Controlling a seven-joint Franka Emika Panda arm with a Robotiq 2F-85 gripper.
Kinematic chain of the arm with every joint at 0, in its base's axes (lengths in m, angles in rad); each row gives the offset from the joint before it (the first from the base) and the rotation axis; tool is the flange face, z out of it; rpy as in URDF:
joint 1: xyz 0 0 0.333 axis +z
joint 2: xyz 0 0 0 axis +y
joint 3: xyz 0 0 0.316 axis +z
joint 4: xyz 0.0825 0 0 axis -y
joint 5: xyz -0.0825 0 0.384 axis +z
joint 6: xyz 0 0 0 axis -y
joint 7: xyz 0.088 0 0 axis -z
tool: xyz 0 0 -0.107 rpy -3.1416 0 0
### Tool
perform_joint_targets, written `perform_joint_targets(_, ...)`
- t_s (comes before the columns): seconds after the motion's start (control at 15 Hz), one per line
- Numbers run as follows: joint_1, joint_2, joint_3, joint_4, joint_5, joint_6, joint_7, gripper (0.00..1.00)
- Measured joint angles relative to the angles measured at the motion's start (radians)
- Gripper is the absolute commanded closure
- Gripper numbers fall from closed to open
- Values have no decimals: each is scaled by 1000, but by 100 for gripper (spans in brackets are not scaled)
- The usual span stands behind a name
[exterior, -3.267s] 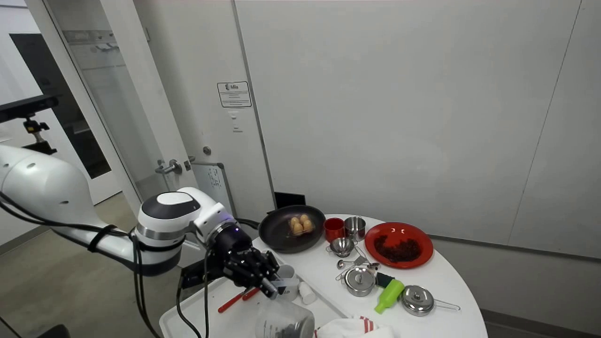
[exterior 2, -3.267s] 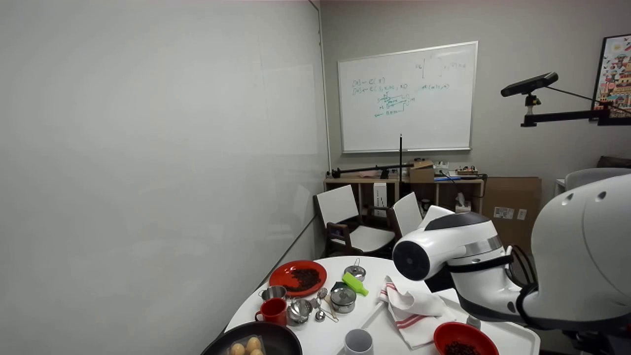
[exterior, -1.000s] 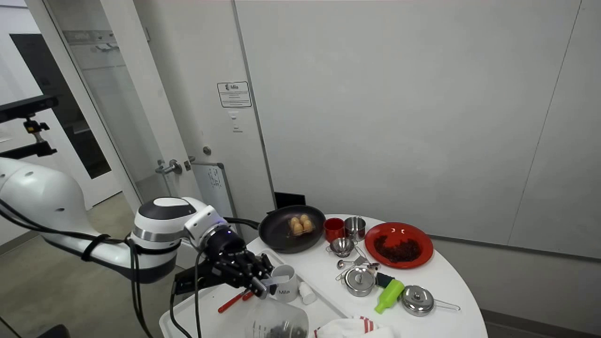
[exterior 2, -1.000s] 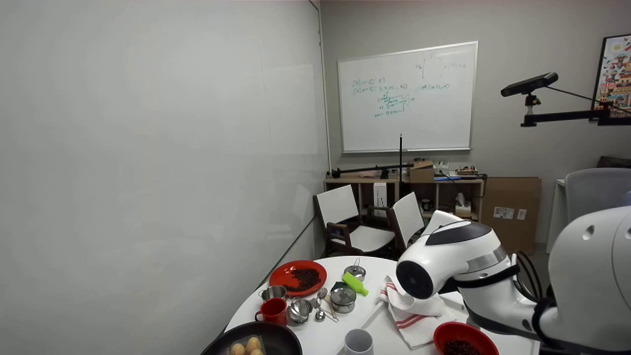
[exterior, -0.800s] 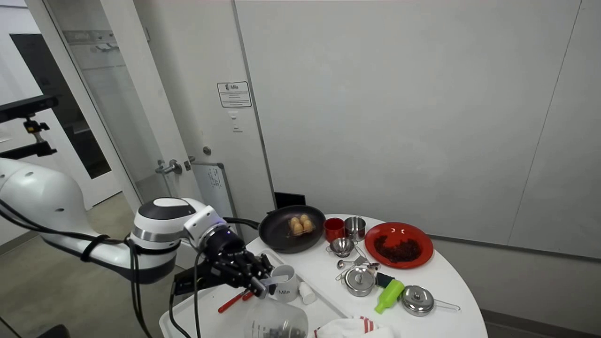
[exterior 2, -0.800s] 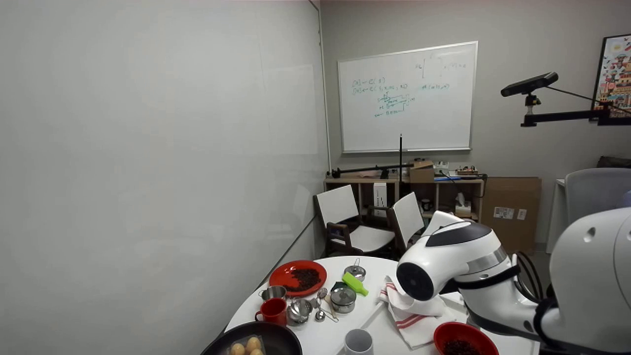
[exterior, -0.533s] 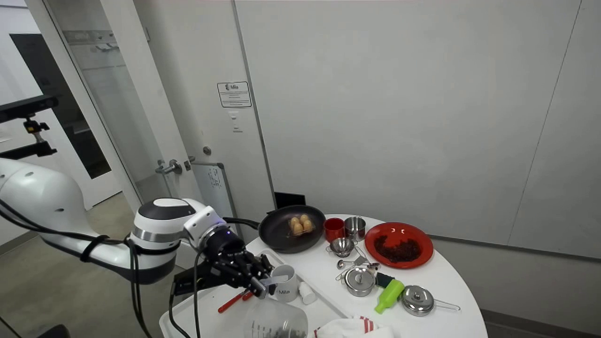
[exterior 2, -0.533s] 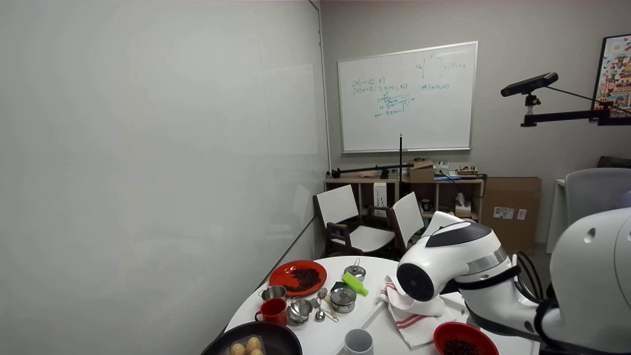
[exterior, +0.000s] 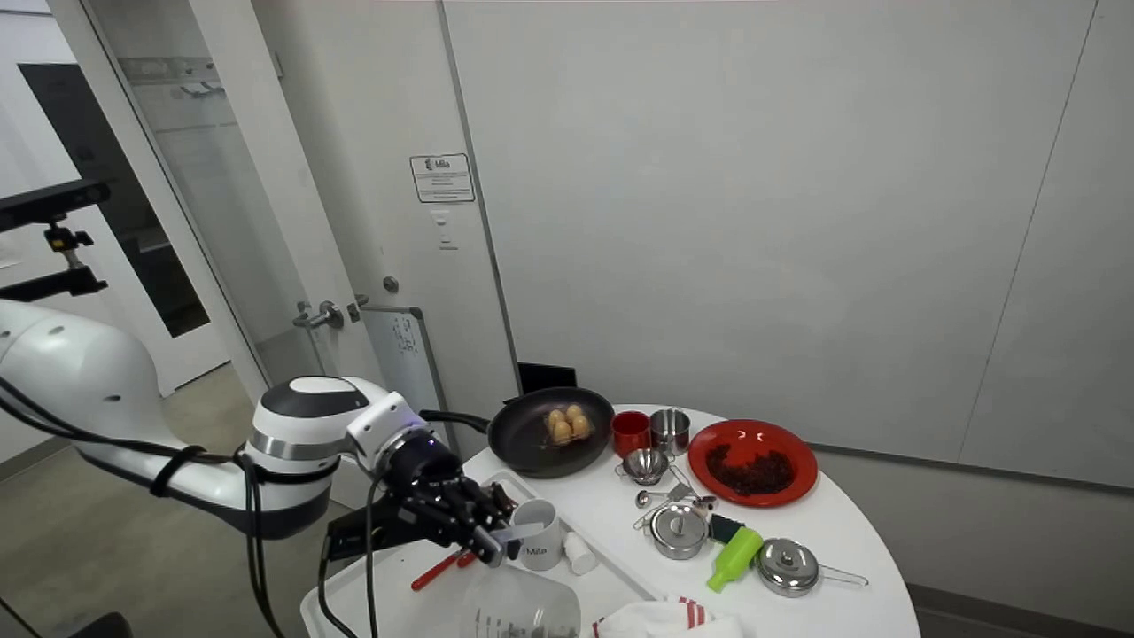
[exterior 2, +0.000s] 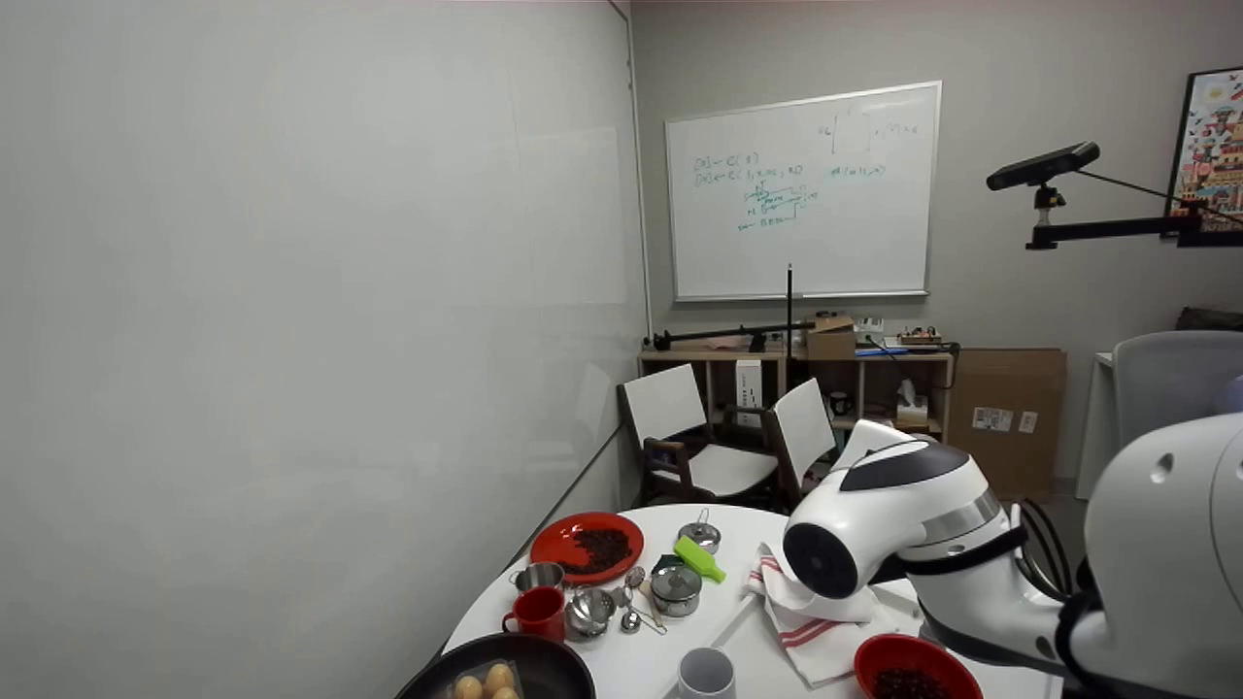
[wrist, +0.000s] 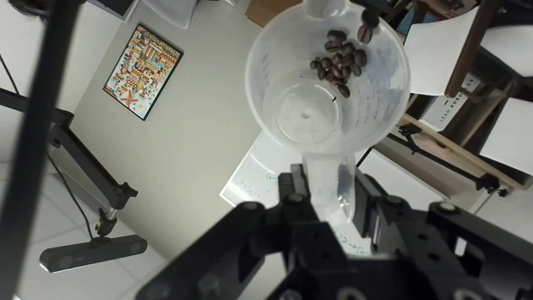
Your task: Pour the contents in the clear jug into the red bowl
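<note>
I had the gripper (wrist: 330,186) set narrow, its fingers (wrist: 292,186) pinching the handle (wrist: 327,204) of the jug (wrist: 306,110). The jug was tilted, and inside it dark beans (wrist: 339,64) lay against one side, a couple close to the mouth. In an exterior view the jug showed at the near left by the tray (exterior: 416,616), with the mug (exterior: 540,556) just beyond. The red bowl (exterior 2: 905,649) stood near right in an exterior view, beside the towel (exterior 2: 825,652), with beans in it; I could not tell whether the jug was over it. Farther off, in an exterior view, the plate (exterior: 749,432) bore beans, and the pan (exterior: 523,447) left of it held eggs (exterior: 567,425).
</note>
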Motion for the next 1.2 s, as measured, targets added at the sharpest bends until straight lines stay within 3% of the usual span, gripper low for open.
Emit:
perform_joint_targets(0.53, -31, -24, 19, -12, 0, 152, -33, 92)
perform_joint_targets(1.2, -123, -125, 54, -38, 7, 350, -190, 92)
